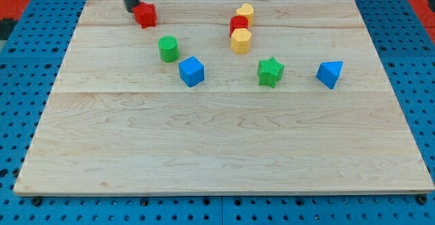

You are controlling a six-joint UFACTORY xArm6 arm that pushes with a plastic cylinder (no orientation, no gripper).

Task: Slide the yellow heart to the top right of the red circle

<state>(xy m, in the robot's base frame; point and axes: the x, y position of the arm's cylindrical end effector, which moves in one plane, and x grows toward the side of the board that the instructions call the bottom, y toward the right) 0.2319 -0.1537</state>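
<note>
My tip [130,9], the lower end of the straight dark rod, is in the upper left of the frame, touching the left side of a small red block [145,14] whose shape I cannot tell exactly. There is no gripper on this arm, so nothing is grasped; the rod only rests against that red block.

Below and to the right of it stands a green cylinder block [168,49], and just beside that, lower right, a blue cube block [192,71].

Near the top centre of the light wooden worktop [217,150], three blocks make a short column, close together. The yellow heart block [245,12] is the highest one. It sits just above the red circle block [238,24], slightly to its right, and seems to touch it. Under the red circle is a yellow hexagon block [240,41].

More to the right are a green star block [270,71] and a blue triangular block [329,73], well apart from each other.

My tip is well apart from the yellow heart.
</note>
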